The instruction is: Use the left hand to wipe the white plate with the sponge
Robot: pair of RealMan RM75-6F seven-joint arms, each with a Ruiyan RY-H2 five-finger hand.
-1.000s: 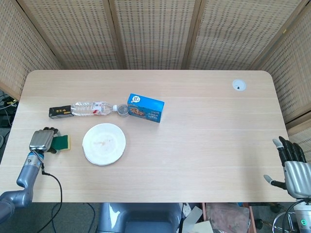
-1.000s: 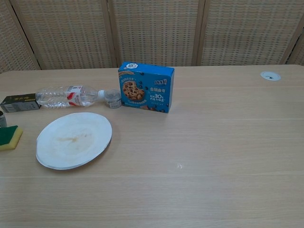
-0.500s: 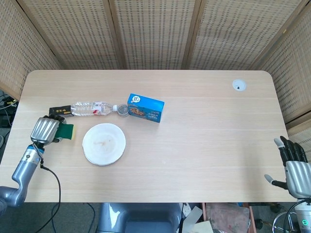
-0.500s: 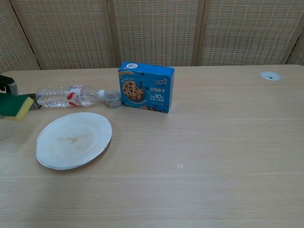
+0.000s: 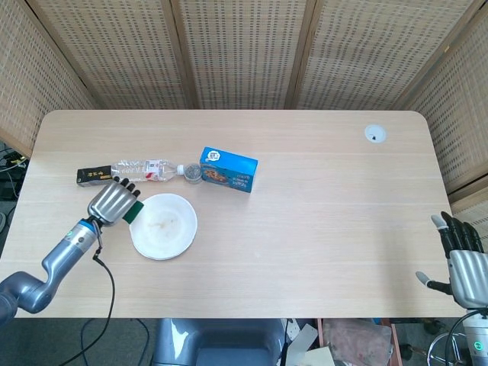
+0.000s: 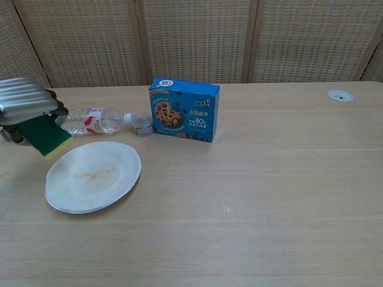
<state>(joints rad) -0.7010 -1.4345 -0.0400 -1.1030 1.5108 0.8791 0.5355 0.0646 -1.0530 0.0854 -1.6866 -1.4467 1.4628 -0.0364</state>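
Note:
The white plate (image 5: 164, 226) (image 6: 94, 175) lies on the table left of centre, with a faint brown smear in its middle. My left hand (image 5: 113, 203) (image 6: 25, 106) holds the green and yellow sponge (image 5: 133, 211) (image 6: 48, 137) in the air over the plate's left rim, tilted with the yellow side down. My right hand (image 5: 462, 257) hangs open off the table's front right corner, away from everything; the chest view does not show it.
Behind the plate lie a clear water bottle (image 5: 145, 170) (image 6: 93, 120) on its side and a small dark box (image 5: 93, 176). A blue cookie box (image 5: 228, 169) (image 6: 184, 109) stands right of the bottle's cap. A round grommet (image 5: 374, 134) sits far right.
My left hand lifted the sponge off the table at the far left and carried it right, up to the plate's left edge. The right hand stayed still.

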